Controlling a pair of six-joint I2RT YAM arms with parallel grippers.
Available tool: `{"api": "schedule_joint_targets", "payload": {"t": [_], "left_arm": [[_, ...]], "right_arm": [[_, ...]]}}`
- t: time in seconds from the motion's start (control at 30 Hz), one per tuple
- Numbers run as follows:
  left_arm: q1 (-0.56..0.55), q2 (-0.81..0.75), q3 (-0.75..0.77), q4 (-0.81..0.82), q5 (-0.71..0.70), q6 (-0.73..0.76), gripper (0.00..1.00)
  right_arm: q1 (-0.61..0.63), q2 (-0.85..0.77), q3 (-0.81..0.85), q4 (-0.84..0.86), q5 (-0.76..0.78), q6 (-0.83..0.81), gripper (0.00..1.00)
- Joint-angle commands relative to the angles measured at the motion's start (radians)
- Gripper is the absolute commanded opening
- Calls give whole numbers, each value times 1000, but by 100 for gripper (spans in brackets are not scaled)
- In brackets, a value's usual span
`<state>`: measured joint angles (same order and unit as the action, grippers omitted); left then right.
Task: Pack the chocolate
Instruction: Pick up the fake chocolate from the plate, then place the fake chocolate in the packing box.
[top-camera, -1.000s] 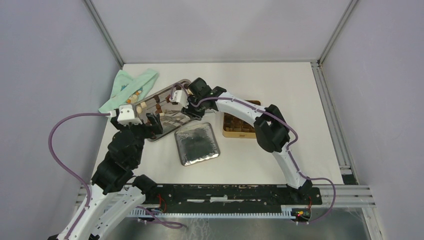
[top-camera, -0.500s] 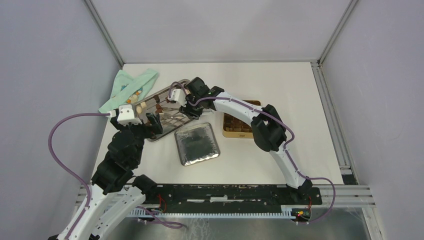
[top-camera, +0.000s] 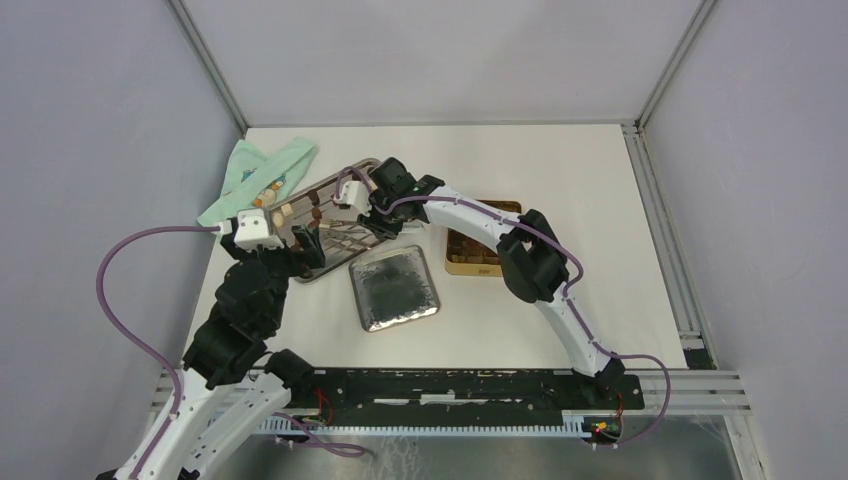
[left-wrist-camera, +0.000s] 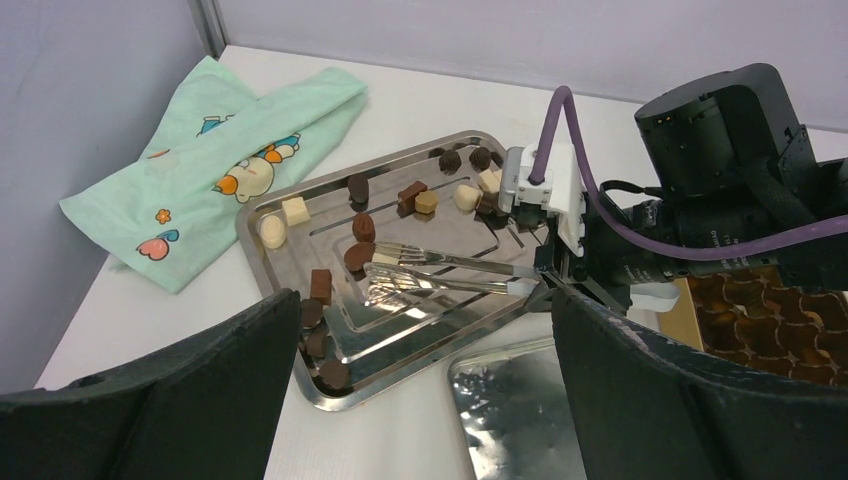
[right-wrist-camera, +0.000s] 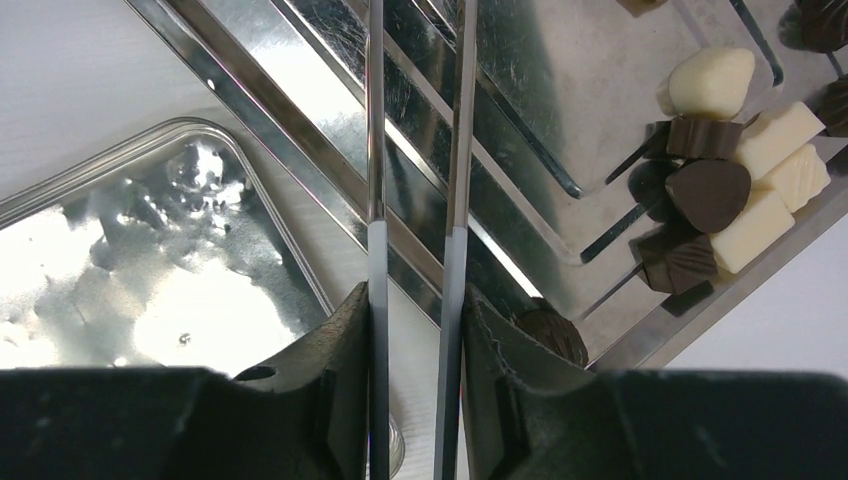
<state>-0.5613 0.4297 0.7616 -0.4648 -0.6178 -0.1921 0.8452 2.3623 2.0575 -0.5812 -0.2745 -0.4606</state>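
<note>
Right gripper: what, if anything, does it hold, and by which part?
The right gripper holds the metal tongs by their rear, handle end, squeezing both arms between its fingers.

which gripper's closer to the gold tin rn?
Right. The right gripper, shut on the tongs, is over the steel tray just left of the gold tin. The left gripper hangs open farther left, at the tray's near edge.

A: Item one. Kind of place?
B: Robotics lab, enclosed test cell.
A: Grounds for the entry?
B: Plain grey wall panels (top-camera: 100, 150) on three sides; aluminium frame posts (top-camera: 210, 70); white table (top-camera: 560, 160); left arm (top-camera: 245, 300) and right arm (top-camera: 470, 215), cabled, bolted to a slotted rail (top-camera: 450, 385).
</note>
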Motion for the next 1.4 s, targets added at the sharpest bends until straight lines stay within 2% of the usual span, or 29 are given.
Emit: {"api": "schedule_joint_targets", "payload": {"t": [0.0, 0.33, 0.63, 0.77, 1.07, 1.23, 1.37], "left_arm": [[8, -5, 2, 40, 12, 32, 99], [8, -5, 0, 40, 12, 31, 99], [8, 1, -2, 40, 20, 32, 99], [8, 6, -2, 40, 22, 34, 99], [7, 19, -4, 39, 17, 33, 99], [9, 34, -3, 36, 19, 33, 99], [9, 46, -2, 35, 14, 35, 99]], "right_arm": [[6, -91, -12, 42, 17, -5, 20], [-8, -354, -233, 59, -77, -39, 3], [-100, -763, -671, 89, -230, -187, 0], [-194, -936, -831, 92, -293, -228, 0], [-526, -1242, -1121, 101, -477, -261, 3], [-707, -1351, -1217, 113, -561, -230, 4], [-757, -1391, -1292, 91, -557, -225, 4]]}}
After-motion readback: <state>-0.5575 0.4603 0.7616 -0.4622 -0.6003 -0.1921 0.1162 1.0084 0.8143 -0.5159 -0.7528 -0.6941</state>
